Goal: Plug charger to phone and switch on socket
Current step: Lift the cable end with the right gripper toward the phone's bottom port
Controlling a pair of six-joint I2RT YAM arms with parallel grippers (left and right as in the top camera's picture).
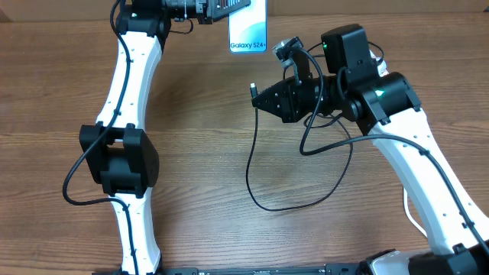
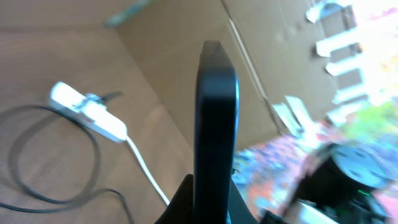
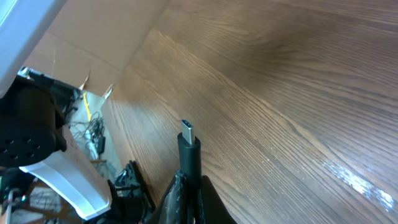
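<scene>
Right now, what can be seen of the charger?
The charger is a thin black cable. Its small metal connector tip sticks out of the shut right fingers, held above the wooden table, aimed toward the far side. Behind the grip the cable drops, loops loosely on the table and curves back toward the right arm. Its plug is not clearly visible.

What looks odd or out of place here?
Nothing damaged or spilled. The phone is clamped in the left jaws, the charger tip in the right jaws, its cable looping loosely over the table.
</scene>
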